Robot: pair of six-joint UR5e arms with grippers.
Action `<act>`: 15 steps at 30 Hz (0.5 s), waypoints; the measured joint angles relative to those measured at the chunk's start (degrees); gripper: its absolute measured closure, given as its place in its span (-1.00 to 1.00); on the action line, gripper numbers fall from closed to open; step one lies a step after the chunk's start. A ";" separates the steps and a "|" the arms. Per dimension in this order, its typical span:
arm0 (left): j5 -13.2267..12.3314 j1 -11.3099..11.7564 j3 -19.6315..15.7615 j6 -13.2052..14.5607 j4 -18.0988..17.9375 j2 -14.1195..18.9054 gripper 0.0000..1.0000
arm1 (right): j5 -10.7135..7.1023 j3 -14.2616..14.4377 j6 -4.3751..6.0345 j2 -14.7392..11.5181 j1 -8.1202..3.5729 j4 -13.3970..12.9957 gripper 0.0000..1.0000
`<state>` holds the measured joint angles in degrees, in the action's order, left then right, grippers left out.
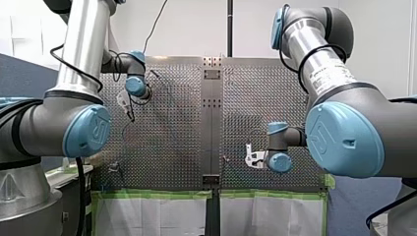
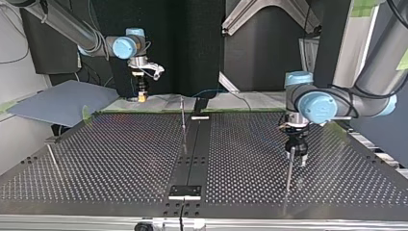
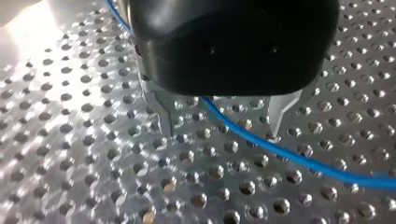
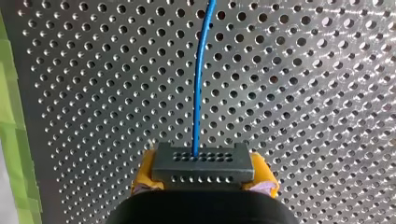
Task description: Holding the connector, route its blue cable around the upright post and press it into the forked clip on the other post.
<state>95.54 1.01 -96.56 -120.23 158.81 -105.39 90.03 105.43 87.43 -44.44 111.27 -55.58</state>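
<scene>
Connector point(image 4: 203, 163), a dark block with two rows of small holes, sits clamped between the yellow pads point(image 4: 145, 171) of my right gripper point(image 4: 203, 173), held above the table point(image 4: 303, 93) near its green tape point(image 4: 14, 116). Its blue cable point(image 4: 198, 93) runs straight away from it over the perforations. My left gripper point(image 3: 222, 133) hangs low over the table, its metal fingers point(image 3: 280, 109) spread wide, and the cable passes between them unpinched. In the top view a thin post point(image 2: 288, 168) stands just beside that gripper. A printed label point(image 1: 328, 78) on my right arm is too small to read.
</scene>
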 joint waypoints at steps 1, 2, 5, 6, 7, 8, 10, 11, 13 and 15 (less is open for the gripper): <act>-0.05 0.14 0.00 -0.46 0.12 0.00 -1.00 | -0.01 -0.01 -0.05 0.00 0.04 0.01 0.98; -0.10 0.30 -0.01 -1.05 0.28 0.01 -1.00 | -0.01 0.00 -0.11 0.00 0.06 0.04 0.98; -0.32 0.49 -0.01 -2.50 0.58 0.05 -1.00 | -0.02 0.00 -0.27 0.01 0.10 0.14 0.98; -0.49 0.52 -0.01 -2.92 0.62 0.05 -1.00 | -0.02 0.00 -0.33 0.01 0.12 0.14 0.98; -0.72 0.52 -0.01 -3.34 0.65 0.05 -1.00 | -0.02 0.00 -0.38 0.03 0.14 0.14 0.98; -1.12 0.50 -0.01 -3.92 0.68 0.06 -1.00 | -0.02 0.00 -0.42 0.05 0.15 0.13 0.98; -1.88 0.46 -0.01 -4.81 0.71 0.06 -1.00 | -0.02 0.04 -0.47 0.04 0.18 0.12 0.98; -2.40 0.42 -0.01 -5.39 0.74 0.06 -1.00 | -0.02 0.06 -0.51 0.03 0.19 0.12 0.98; -3.20 0.36 -0.02 -6.22 0.83 0.07 -1.00 | -0.02 0.07 -0.54 0.03 0.20 0.11 0.98; -4.16 0.29 -0.08 -7.21 1.11 0.08 -1.00 | -0.02 0.08 -0.56 0.05 0.23 0.11 0.98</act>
<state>91.37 1.29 -96.64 -127.44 159.92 -105.32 90.01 105.51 86.87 -44.40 111.50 -55.47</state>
